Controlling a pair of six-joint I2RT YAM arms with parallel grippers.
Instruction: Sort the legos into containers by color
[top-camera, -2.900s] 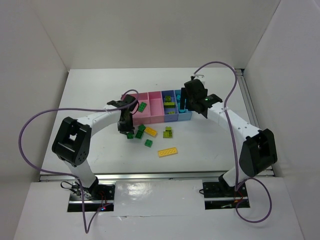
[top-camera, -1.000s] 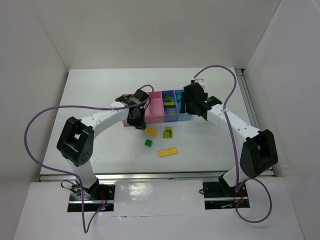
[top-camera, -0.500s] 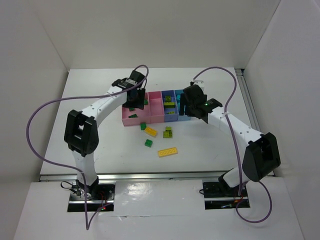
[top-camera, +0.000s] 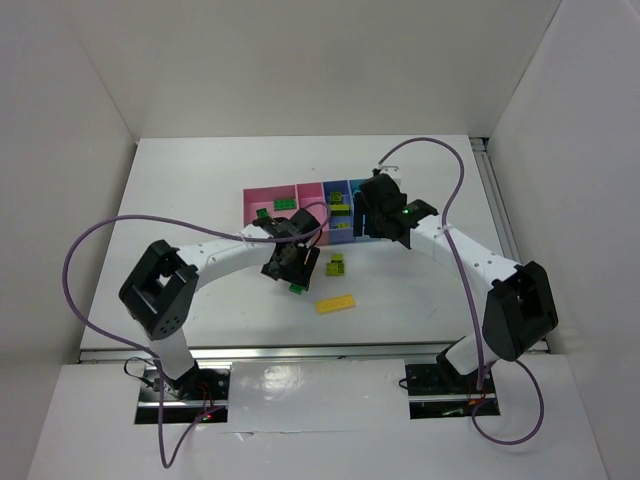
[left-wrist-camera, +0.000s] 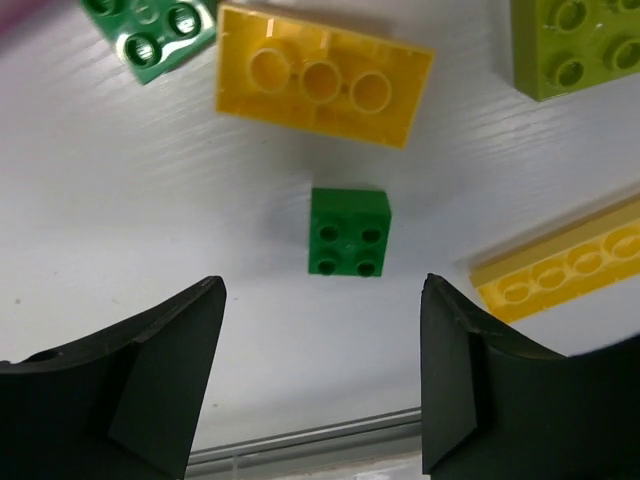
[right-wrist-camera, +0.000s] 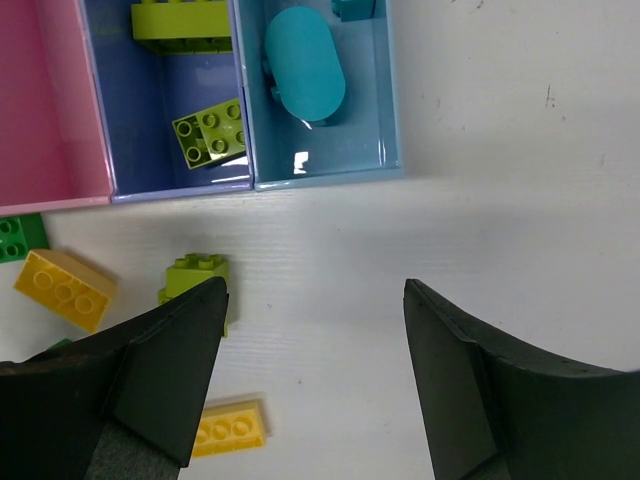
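Left gripper (left-wrist-camera: 322, 300): half a second ago it was over the far-left pink compartment (top-camera: 255, 200). It has swung back toward the near edge and sits low over the loose bricks, jaws spread wide, nothing held.
Dark green brick (left-wrist-camera: 349, 232): flat on the surface (left-wrist-camera: 150, 200), studs up, at 12 o'clock from the left gripper. It lies just beyond the fingertips, lined up with the gap and touching neither finger.
Yellow brick (left-wrist-camera: 322, 88): farther out at 12 o'clock, past the dark green brick and apart from it.
Second green brick (left-wrist-camera: 150, 30): out at 11 o'clock, just beside the yellow brick's corner.
Loose lime brick (left-wrist-camera: 580, 45): up at 2 o'clock in the left wrist view, partly cut off by the frame.
Yellow plate (left-wrist-camera: 560, 265): at 3 o'clock, just past the finger on that side.
Right gripper (right-wrist-camera: 312, 295): hardly shifted. It hovers over bare surface on the near side of the tray (right-wrist-camera: 320, 180), jaws open and empty.
Light blue compartment (right-wrist-camera: 385, 90): at 12 o'clock from the right gripper, with a rounded cyan piece (right-wrist-camera: 305, 78) inside.
Purple-blue compartment (right-wrist-camera: 150, 100): at 11 o'clock, holding sorted lime bricks (right-wrist-camera: 210, 132).
Far-left pink compartment: two green pieces (top-camera: 263, 213) lie inside, seen from the top camera.
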